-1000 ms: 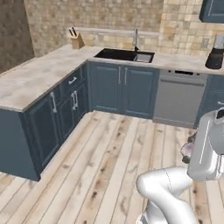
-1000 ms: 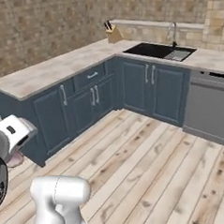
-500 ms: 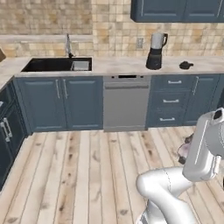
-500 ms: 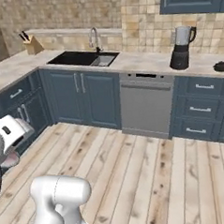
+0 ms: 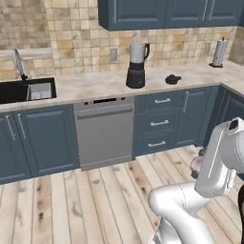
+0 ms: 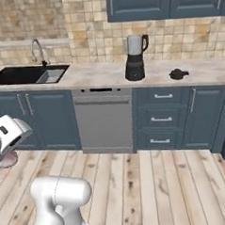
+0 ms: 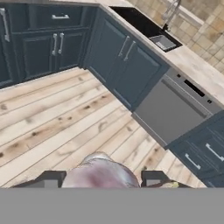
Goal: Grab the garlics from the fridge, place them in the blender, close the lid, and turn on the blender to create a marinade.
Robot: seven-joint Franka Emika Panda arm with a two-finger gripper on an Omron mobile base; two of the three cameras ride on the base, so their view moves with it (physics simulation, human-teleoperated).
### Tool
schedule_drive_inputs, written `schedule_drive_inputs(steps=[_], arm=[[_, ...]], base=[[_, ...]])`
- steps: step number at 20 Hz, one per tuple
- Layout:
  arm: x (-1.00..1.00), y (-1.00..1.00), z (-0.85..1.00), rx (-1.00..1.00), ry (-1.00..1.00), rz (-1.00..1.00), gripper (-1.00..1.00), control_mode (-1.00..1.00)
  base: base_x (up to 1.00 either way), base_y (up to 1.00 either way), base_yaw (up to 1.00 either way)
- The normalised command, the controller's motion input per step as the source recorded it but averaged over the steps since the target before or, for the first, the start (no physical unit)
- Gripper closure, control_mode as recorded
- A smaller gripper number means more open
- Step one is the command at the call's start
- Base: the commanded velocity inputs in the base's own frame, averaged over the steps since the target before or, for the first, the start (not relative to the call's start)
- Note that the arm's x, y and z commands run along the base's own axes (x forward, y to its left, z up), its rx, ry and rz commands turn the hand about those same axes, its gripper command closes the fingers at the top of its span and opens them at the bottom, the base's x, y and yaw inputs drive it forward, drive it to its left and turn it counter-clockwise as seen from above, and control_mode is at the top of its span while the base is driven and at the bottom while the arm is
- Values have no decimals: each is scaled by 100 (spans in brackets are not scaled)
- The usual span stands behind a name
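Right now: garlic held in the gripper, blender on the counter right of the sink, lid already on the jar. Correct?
Not quite. The lid is not on the jar: it lies on the counter to the right of the blender, as the right base view shows. The rest holds: the gripper holds a garlic, and the blender stands to the right of the sink.

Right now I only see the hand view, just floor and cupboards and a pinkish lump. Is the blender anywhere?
Observer: Yes, the blender stands on the counter, right of the sink.
Operator: Is its lid on?
Observer: No. The jar is open; the lid lies on the counter to the blender's right.
Operator: What's the lump?
Observer: A garlic, between the claw fingers, beside the arm in the left base view.
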Motion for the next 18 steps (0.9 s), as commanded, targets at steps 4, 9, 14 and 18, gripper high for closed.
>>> schedule_drive_inputs(steps=[4,9,14,18], arm=[[0,0,0,0,0,0,100,100],[0,0,0,0,0,0,100,100],[0,0,0,0,0,0,100,100],[0,0,0,0,0,0,100,100]], base=[[100,-72,-15],[100,-79,0],[100,-59,11],[100,-32,18]])
